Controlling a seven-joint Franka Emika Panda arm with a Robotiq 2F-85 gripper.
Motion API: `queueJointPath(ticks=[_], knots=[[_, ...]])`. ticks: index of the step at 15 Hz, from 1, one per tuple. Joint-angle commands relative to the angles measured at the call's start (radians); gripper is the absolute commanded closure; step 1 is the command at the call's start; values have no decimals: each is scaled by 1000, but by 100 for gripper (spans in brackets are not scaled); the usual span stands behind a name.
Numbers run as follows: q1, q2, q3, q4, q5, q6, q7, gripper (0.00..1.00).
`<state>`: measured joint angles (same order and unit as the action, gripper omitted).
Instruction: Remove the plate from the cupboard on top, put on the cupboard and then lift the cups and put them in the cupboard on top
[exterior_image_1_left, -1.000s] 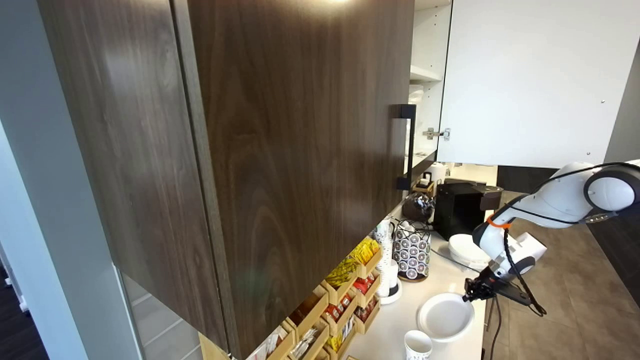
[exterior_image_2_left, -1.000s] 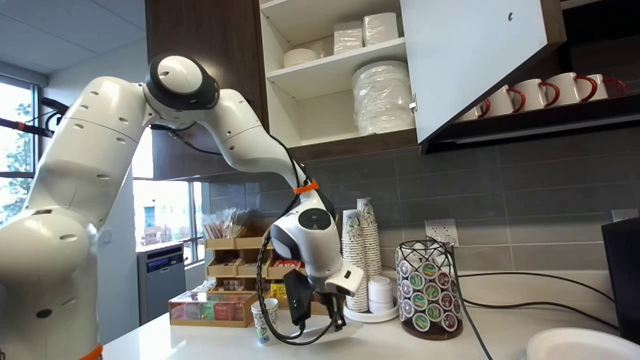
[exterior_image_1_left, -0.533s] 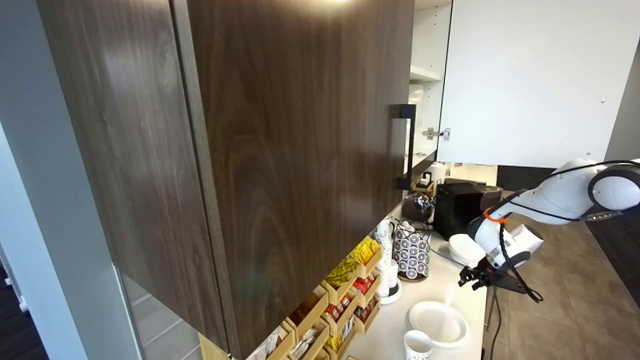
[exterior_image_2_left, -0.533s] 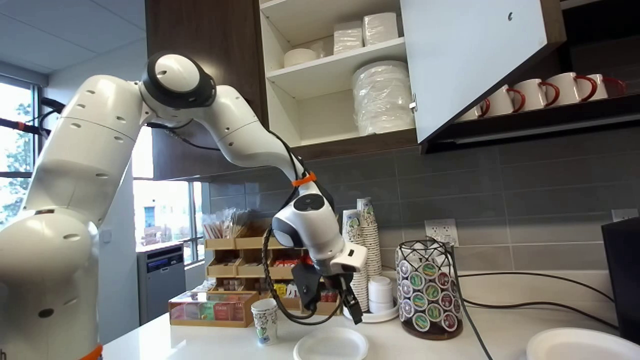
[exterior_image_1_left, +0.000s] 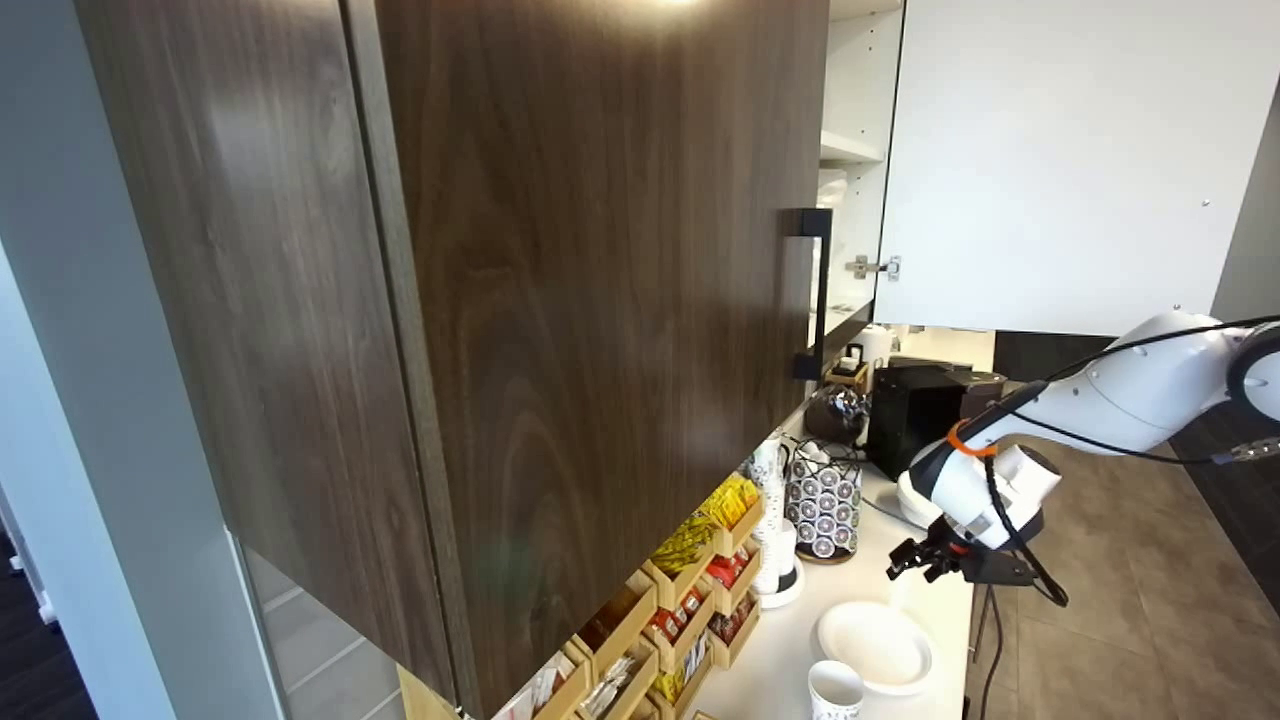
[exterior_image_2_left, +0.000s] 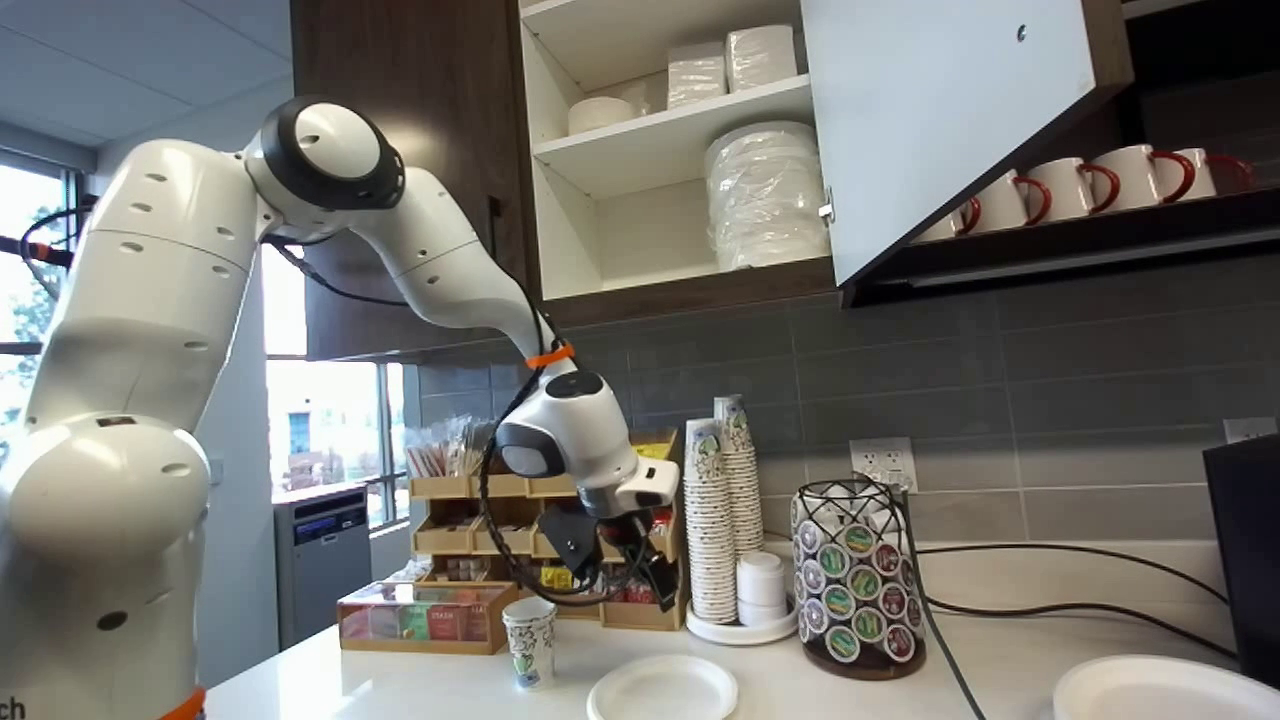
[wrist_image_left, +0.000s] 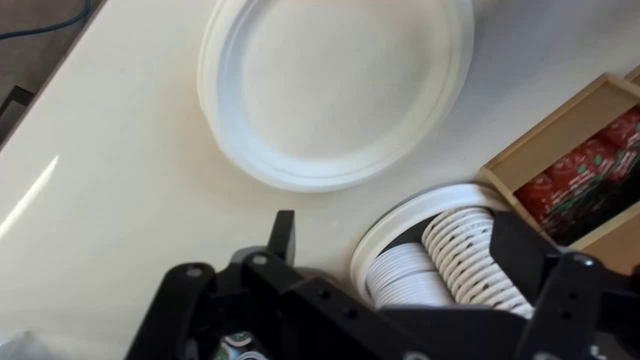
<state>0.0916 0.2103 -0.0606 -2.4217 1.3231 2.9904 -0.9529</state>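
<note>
The white plate lies flat on the counter, seen also as a plate in an exterior view and large in the wrist view. Over the counter, apart from the plate, my gripper stands open, its fingers wide with nothing held; the same gripper shows above and behind the plate. Patterned paper cups stand upright beside the plate. Taller cup stacks rise from a round white base at the wall. Above, the cupboard is open and holds a wrapped stack on its lower level.
A pod rack stands right of the tall stacks. Wooden snack drawers and a tea box are at the left. Another white dish sits at the front right. The cupboard door swings out beside hanging-height mugs.
The gripper has let go of the plate's rim and opened. The plate has settled flat on the counter. The arm has drawn up and away from it.
</note>
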Motion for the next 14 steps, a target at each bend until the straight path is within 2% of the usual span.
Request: queueJointPath(ticks=[1, 4, 8, 14], knots=[[87, -9, 43, -65, -85, 75, 42, 0], [150, -5, 82, -82, -125, 66, 65, 0], [212, 2, 100, -98, -194, 42, 114, 0], [249, 23, 109, -96, -217, 13, 127, 0]])
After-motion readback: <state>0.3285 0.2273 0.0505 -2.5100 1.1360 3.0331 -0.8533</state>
